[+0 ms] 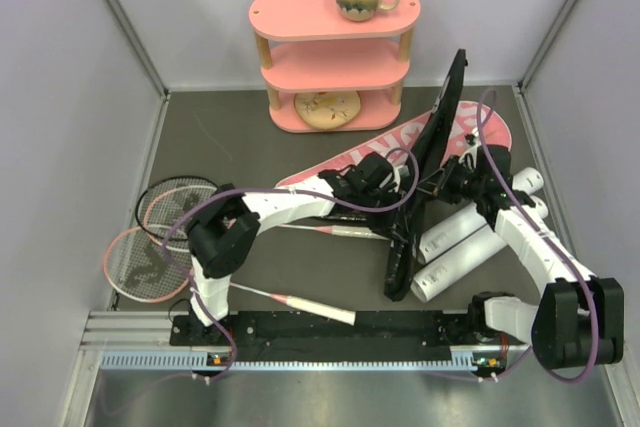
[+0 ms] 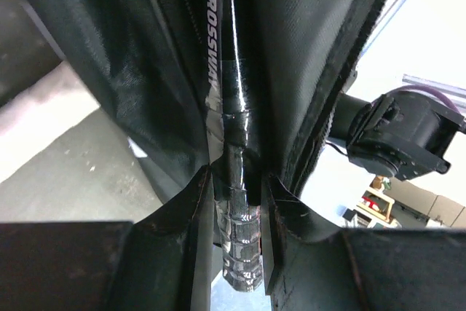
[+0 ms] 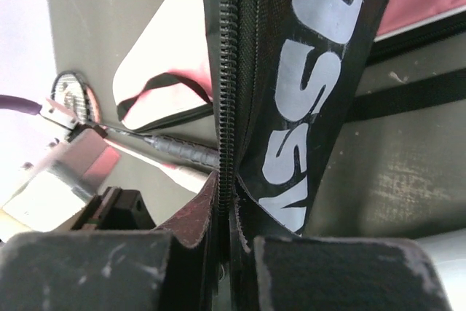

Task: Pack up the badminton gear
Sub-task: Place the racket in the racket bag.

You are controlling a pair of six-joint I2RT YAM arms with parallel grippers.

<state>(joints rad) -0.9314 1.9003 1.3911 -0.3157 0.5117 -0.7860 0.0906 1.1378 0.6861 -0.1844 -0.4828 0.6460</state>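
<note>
Two grips at one black CROSSWAY bag (image 1: 445, 112).
My left gripper (image 2: 233, 202) clamps the glossy wrapped handle (image 2: 237, 172) of a black racket in it; my right gripper (image 3: 227, 205) pinches the zipper (image 3: 227, 71) tight.

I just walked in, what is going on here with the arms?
Both arms hold the black CROSSWAY bag up on its edge. The right gripper is shut on its zipper edge; the left gripper grips a black racket handle in it from the other side. Three rackets lie at the left and white tubes lie beside the bag, not yet packed.
</note>
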